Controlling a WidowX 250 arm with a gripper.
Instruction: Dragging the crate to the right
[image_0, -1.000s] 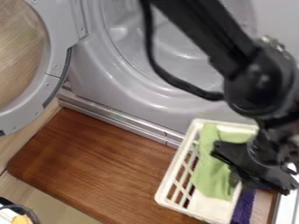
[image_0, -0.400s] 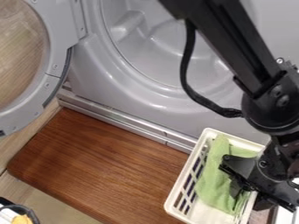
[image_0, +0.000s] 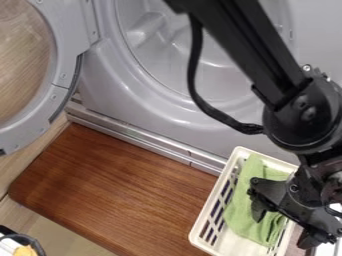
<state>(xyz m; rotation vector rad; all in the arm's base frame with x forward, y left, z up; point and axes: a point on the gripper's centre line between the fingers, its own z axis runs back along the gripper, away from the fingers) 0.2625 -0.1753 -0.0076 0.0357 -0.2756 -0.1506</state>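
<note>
Green fabric cloth (image_0: 242, 202) in a cream plastic crate (image_0: 235, 243), black gripper fingers (image_0: 260, 206) spread wide

Well left of the fingers, a round grey door (image_0: 65, 70) is cut off by the view's edge. Below it, in the lower left corner, a white container with a black rim (image_0: 37, 242) holds something yellow (image_0: 25, 250); too little shows to tell what. Next comes a brown wooden board (image_0: 113, 185), cut off at the bottom. Beyond the fingers, a grey metal machine (image_0: 167, 112) has its round opening partly hidden behind the black arm (image_0: 250, 45).

The crate is at the lower right, with something dark purple (image_0: 211, 233) behind its left slats. The cloth lies inside, beneath one finger and partly hidden by the black two-finger gripper (image_0: 282, 230). The other finger is to the right, outside the crate, past its right side; contact with the crate is hard to tell.
</note>
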